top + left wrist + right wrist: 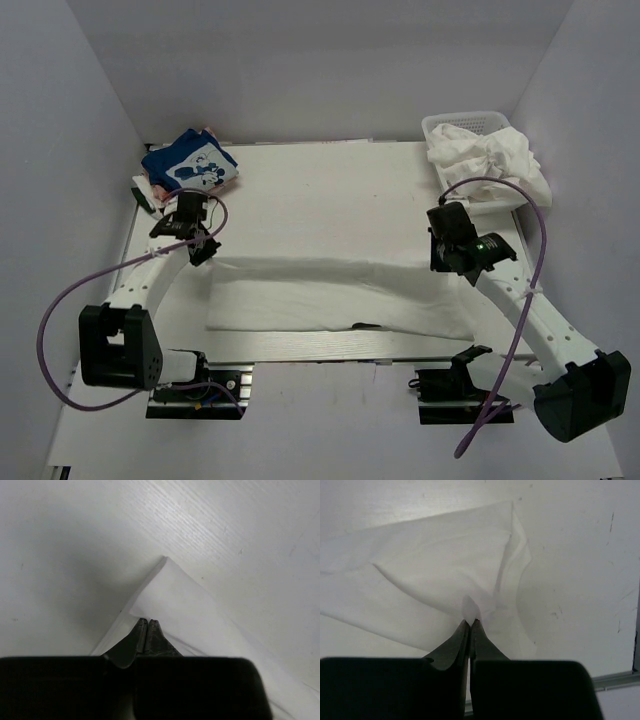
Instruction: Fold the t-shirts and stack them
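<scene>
Both arms are on the white shirt [340,300] now, which is in the middle of the table [330,190] with its far edge held up, folded into a long band running left to right. Its far edge stretches in a straight line from one gripper to the other.

The left gripper [203,248] is at the band's far-left corner. In the left wrist view its jaws are clenched tight, the left gripper [148,622] meeting right on the cloth, with the white shirt [195,610] coming to a point just beyond them.

Over to the right gripper [447,263], at the far-right end of the band. The right wrist view shows the right gripper [470,623] pinched shut on the white shirt [430,580], a small tuft of fabric poking up between the tips and creases fanning out from the pinch.

There is a small dark mark [365,325] on the near edge of the band; too small to read.

Far left corner: the blue shirt [190,163], folded, white graphic facing up, well apart from the band.

Far right: the basket [450,124], with a crumpled white heap [495,155] spilling over its near rim.
</scene>
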Controlling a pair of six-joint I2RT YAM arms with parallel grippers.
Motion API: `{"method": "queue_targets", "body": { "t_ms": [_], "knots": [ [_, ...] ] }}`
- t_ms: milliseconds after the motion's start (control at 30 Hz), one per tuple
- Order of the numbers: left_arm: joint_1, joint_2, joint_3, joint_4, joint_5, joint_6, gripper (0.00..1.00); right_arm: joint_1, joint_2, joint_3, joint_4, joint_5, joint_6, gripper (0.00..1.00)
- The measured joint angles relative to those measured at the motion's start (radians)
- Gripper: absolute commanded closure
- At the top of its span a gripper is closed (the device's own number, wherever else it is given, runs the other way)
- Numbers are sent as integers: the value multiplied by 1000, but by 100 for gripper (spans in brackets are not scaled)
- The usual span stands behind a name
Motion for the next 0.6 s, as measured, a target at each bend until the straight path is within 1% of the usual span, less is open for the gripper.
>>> {"method": "queue_targets", "body": {
  "t_ms": [33, 67, 100, 133, 167, 200, 233, 267, 300, 333, 367, 433, 500, 600],
  "knots": [
    [0, -31, -26, -1, 3, -6, 86, 8, -7, -8, -29, -7, 8, 99],
    [0, -56, -52, 0, 10, -12, 77, 14, -9, -11, -50, -15, 23, 93],
    [0, -75, -73, 0, 15, -17, 66, 18, -8, -11, -67, -32, 39, 91],
    [0, -83, -89, -2, 19, -25, 66, 21, -7, -10, -85, -53, 57, 90],
    [0, -86, -101, -11, 21, -41, 64, 25, -3, -10, -113, -77, 84, 80],
    [0, -85, -108, -29, 23, -57, 60, 27, 2, -12, -142, -109, 116, 73],
    [0, -85, -112, -46, 24, -69, 48, 30, 4, -20, -168, -148, 147, 62],
    [0, -87, -113, -69, 23, -81, 30, 32, 1, -37, -195, -182, 172, 25],
    [0, -92, -113, -93, 21, -93, 26, 33, -9, -60, -218, -210, 199, 10],
    [0, -100, -112, -119, 21, -107, 18, 34, -27, -90, -237, -233, 213, 10],
    [3, -114, -112, -151, 17, -118, 0, 35, -51, -113, -269, -256, 221, 10],
    [6, -154, -106, -209, 11, -132, 0, 36, -86, -117, -315, -279, 225, 10],
    [8, -187, -79, -258, 5, -145, 0, 36, -100, -89, -324, -294, 224, 10],
    [7, -211, -22, -268, 25, -139, 0, 36, -93, -45, -270, -315, 209, 10]
  ]
}}
